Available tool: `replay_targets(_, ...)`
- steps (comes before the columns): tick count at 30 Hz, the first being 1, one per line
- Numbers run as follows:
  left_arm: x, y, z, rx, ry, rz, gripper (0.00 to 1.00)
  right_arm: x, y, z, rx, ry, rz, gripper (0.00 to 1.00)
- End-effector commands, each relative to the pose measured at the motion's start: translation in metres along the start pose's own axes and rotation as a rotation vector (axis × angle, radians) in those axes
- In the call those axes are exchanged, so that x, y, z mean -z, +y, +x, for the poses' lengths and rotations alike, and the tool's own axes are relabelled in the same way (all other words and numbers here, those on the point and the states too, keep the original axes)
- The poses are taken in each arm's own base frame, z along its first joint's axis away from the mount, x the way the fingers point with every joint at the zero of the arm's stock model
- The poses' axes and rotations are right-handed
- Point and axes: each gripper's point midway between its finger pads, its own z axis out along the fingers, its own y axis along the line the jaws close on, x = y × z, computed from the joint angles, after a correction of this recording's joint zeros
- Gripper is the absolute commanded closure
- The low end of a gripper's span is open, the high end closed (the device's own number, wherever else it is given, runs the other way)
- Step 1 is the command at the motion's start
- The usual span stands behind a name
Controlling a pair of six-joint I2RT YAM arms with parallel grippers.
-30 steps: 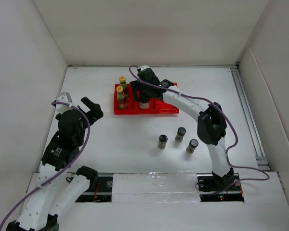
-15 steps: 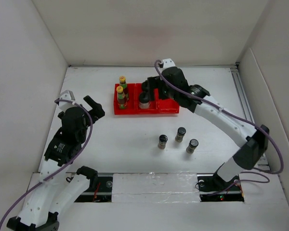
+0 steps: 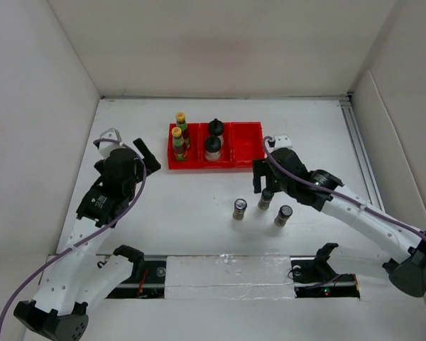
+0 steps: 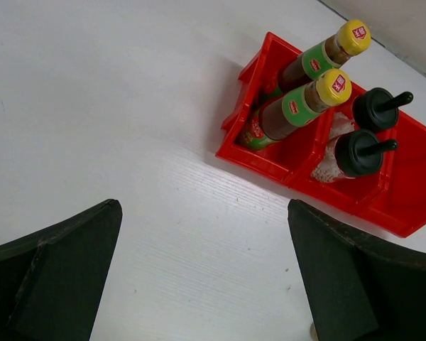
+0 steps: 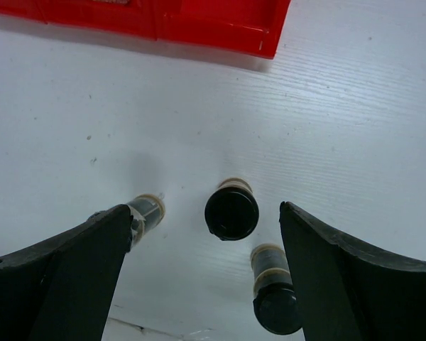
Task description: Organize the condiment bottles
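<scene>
Fingers parted and empty from above: right gripper poised at the middle shaker, one of three dark-capped shakers standing on the table near the red tray; left gripper wide open, off to the tray's left. From the left wrist, only bare table between the fingers, with two tall yellow-capped bottles in the left compartment and two black-lidded jars in the middle one. From the right wrist, middle shaker framed between spread fingers, untouched: probably the shaker-picking step, calling for lowering, centring on the cap, closing, then carrying to the vacant right compartment.
</scene>
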Motion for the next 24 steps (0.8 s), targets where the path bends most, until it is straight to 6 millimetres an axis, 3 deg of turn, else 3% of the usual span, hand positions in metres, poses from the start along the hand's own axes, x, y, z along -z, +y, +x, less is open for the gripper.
replay_targets(1, 0.005, -0.002, -0.012, 0.018, -0.034, 0.006, 0.01, -0.003, -0.007, 0.007, -0.038, -0.006, 0.039, 0.1)
replay_targets(6, 0.004, -0.001, -0.011, 0.018, -0.035, 0.005, 0.01, -0.025, -0.007, 0.037, -0.023, 0.078, 0.063, 0.13)
replay_targets(15, 0.004, -0.004, -0.01, 0.013, -0.029, 0.015, 0.01, -0.041, -0.012, 0.06, -0.026, 0.13, 0.081, 0.21)
replay_targets(22, 0.004, -0.005, -0.01, 0.01, -0.027, 0.02, 0.01, -0.047, -0.013, 0.065, -0.016, 0.155, 0.085, 0.47)
replay_targets(24, 0.004, -0.005, -0.01, 0.01, -0.026, 0.021, 0.01, -0.047, -0.012, 0.065, -0.011, 0.157, 0.078, 0.5)
